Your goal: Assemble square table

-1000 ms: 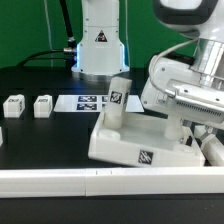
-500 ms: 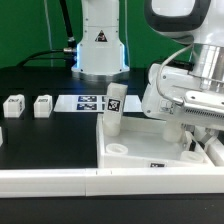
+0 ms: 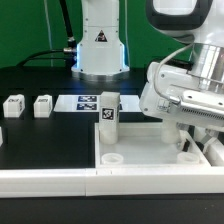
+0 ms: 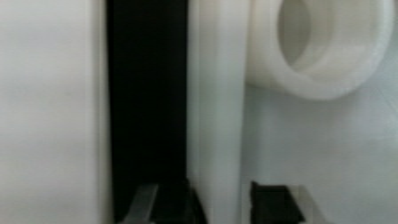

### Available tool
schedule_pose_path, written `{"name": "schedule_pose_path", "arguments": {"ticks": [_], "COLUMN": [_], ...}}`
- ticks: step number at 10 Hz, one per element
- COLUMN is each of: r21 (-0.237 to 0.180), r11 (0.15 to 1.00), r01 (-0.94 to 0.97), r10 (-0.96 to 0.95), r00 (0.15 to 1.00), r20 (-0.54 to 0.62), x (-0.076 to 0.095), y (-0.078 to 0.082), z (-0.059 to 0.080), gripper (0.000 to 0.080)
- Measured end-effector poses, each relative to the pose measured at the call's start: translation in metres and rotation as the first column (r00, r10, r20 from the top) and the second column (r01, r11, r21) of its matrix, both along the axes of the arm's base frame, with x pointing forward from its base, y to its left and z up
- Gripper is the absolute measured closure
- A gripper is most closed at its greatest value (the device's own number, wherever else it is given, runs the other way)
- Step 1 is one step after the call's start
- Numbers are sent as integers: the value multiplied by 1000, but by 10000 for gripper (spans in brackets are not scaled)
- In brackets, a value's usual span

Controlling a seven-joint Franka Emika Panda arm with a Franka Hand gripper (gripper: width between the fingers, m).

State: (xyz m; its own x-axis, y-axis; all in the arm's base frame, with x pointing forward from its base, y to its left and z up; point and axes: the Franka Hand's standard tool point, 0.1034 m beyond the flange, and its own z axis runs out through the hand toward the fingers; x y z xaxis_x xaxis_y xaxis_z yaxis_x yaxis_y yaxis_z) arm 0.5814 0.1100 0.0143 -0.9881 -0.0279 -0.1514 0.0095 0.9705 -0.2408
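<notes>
The white square slab [image 3: 150, 143] lies flat on the table against the front border wall. One tagged leg block [image 3: 108, 110] stands upright at its far corner on the exterior view's left, and an empty round socket [image 3: 112, 158] shows at the near corner. My gripper [image 3: 189, 148] is at the slab's side on the exterior view's right, largely hidden by the arm. In the wrist view my gripper [image 4: 221, 205] has one dark finger on each side of the slab's raised rim [image 4: 217, 100], beside a round socket [image 4: 324, 50]. It is letting go of that rim.
Two loose white leg blocks [image 3: 14, 105] [image 3: 43, 104] sit on the black table at the exterior view's left. The marker board [image 3: 83, 101] lies behind the slab. The white L-shaped border wall [image 3: 50, 178] runs along the front. The robot base [image 3: 100, 45] stands at the back.
The slab was tilted up off the table with its leg leaning. It has come down flat against the front wall, and the leg now stands upright.
</notes>
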Motion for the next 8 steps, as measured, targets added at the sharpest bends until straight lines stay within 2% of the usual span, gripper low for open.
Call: {"name": "schedule_pose_path", "arguments": {"ticks": [1, 2, 3, 4, 5, 8], "r21": [-9, -16, -19, -19, -19, -19], "r11": [1000, 1000, 1000, 999, 999, 999], "r01": [8, 16, 24, 27, 29, 30], "r10": [-8, -16, -24, -27, -29, -30], "r00": [1000, 1000, 1000, 1000, 1000, 1000], "r20": [0, 1, 4, 5, 5, 5], "x": [1, 2, 3, 4, 4, 4], "y": [-6, -12, -15, -17, -18, -18], "z": [1, 3, 4, 4, 4, 4], "gripper": [338, 338, 190, 190, 158, 150]}}
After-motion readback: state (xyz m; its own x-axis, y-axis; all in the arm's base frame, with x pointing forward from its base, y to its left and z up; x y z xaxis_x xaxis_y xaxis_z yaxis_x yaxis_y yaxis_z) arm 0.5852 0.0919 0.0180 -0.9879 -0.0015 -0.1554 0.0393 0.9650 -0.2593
